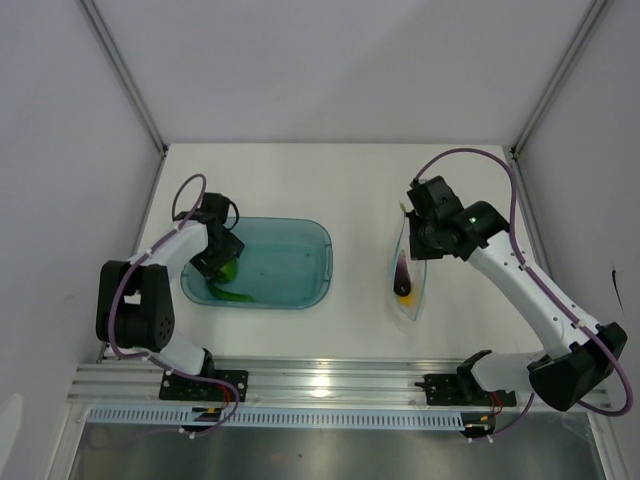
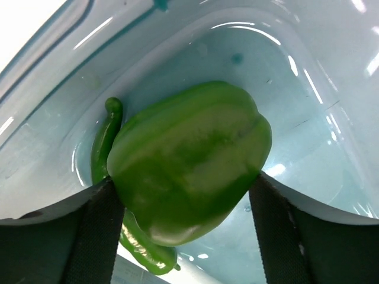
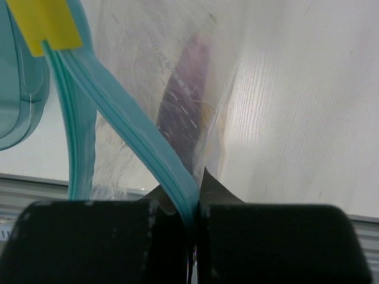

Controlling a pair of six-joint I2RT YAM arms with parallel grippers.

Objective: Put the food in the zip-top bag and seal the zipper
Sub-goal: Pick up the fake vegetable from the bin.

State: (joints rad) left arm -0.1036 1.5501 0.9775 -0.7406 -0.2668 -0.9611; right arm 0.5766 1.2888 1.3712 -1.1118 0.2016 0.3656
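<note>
The green vegetable, a glossy bell pepper (image 2: pixel 189 160), sits between my left gripper's (image 2: pixel 183 180) fingers (image 2: pixel 98 236) and touches both, over the teal tray's floor. In the top view that gripper (image 1: pixel 222 258) is inside the tray's left end. My right gripper (image 3: pixel 192 201) is shut on the blue-teal zipper (image 3: pixel 136 136) of the clear zip-top bag (image 3: pixel 142 71), which hangs open on the table (image 1: pixel 405 275) below my right gripper (image 1: pixel 412 232). The pink-purple piece (image 3: pixel 192 77) lies inside the bag (image 1: pixel 402 268), with a yellowish spot (image 1: pixel 405 293) just below it.
The translucent teal tray (image 1: pixel 300 265) stands left of centre. A long green chili (image 2: pixel 103 142) lies in its near left corner (image 1: pixel 232 294), under the pepper. A yellow tag (image 3: pixel 44 23) sits on the zipper strip. Grey walls enclose the table; a metal rail runs along its near edge.
</note>
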